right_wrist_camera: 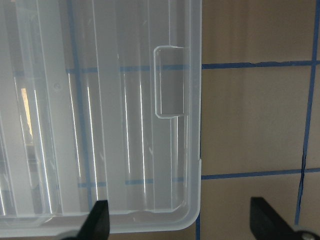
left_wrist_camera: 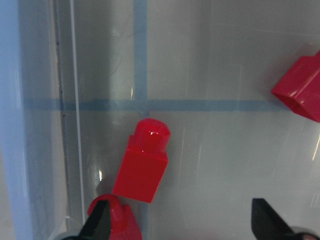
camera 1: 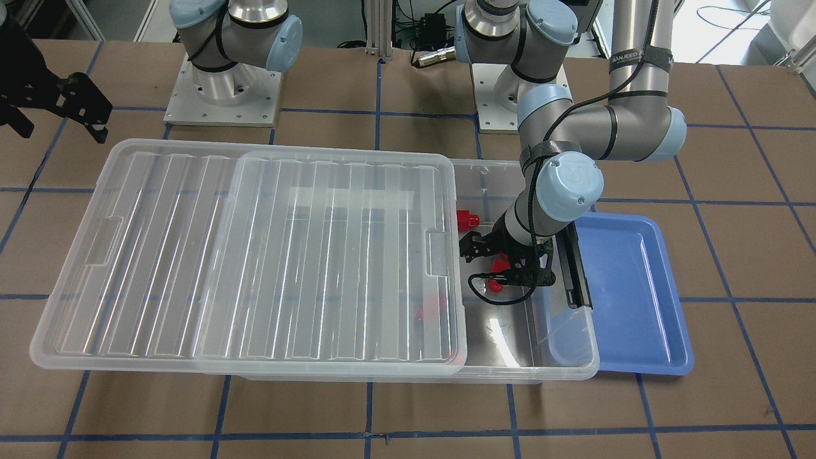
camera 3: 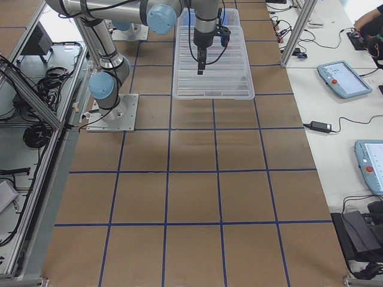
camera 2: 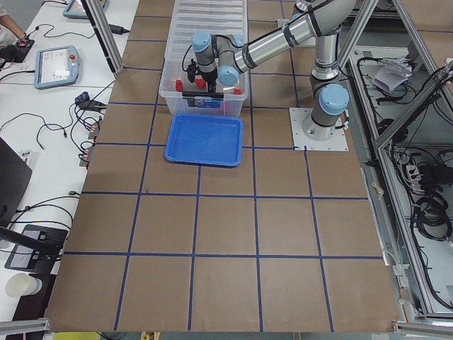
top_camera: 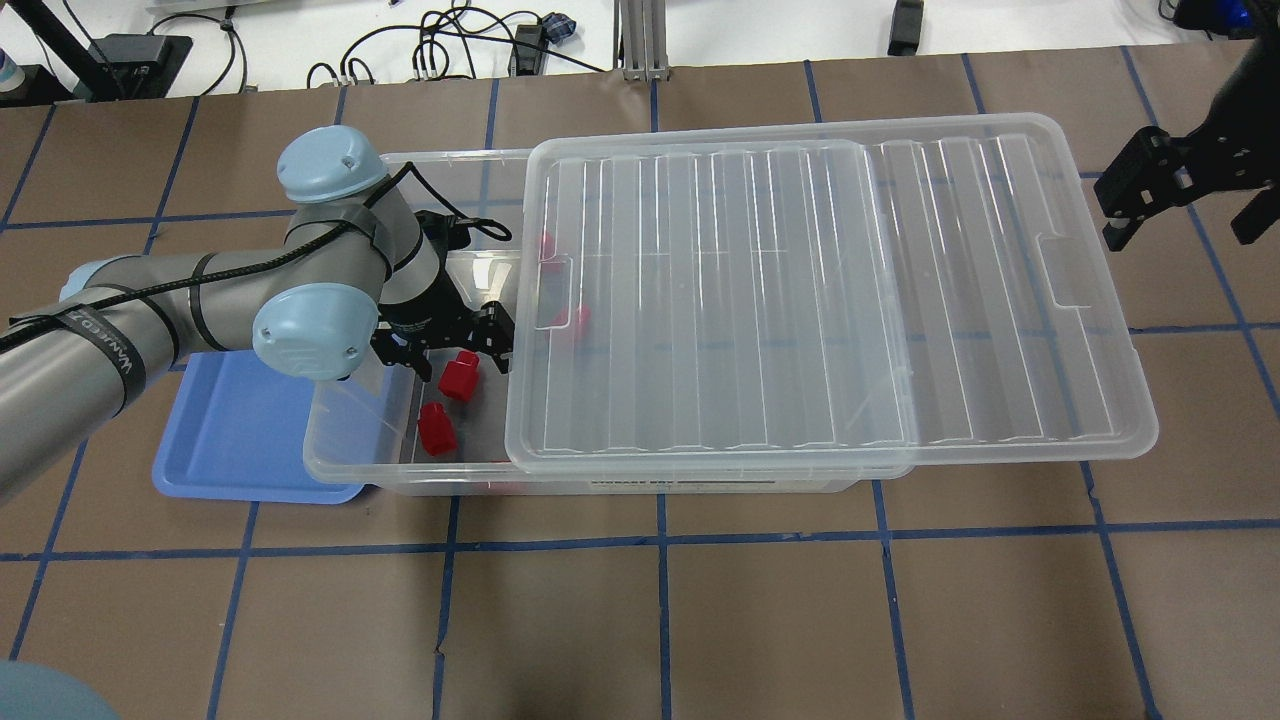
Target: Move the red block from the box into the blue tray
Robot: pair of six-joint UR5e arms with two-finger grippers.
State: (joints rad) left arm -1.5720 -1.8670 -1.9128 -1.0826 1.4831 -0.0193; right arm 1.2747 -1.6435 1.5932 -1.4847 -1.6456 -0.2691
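Red against clear plastic: the red block [left_wrist_camera: 142, 165] [top_camera: 460, 375] lies on the floor of the box [top_camera: 400, 478], in its uncovered end, round stub tilted away from the robot. The left gripper [left_wrist_camera: 182, 226] [top_camera: 450, 352] hangs right over that end, claw spread wide, wider than the block, with nothing gripped. The block sits just ahead of the gap, not inside it. A second red block [left_wrist_camera: 117, 222] [top_camera: 437, 428] pokes in beside one fingertip [left_wrist_camera: 100, 220]; touching or not, I cannot tell. A third red block [left_wrist_camera: 300, 90] lies off to the other side, well apart.

The box runs lengthwise down the middle of the table [top_camera: 660, 620], parallel to its long edges. Its ribbed lid [top_camera: 800, 300] is slid toward the table's right end, overhanging the box there and leaving the other end open. And there's the blue tray [top_camera: 230, 440] [camera 1: 637, 287], flat on the table just beside that open end, toward the table's left end.

Over at the lid's far end, the right gripper [right_wrist_camera: 182, 222] [top_camera: 1185, 225] hovers, claw wide apart and holding nothing, with the lid's corner and brown table below it.
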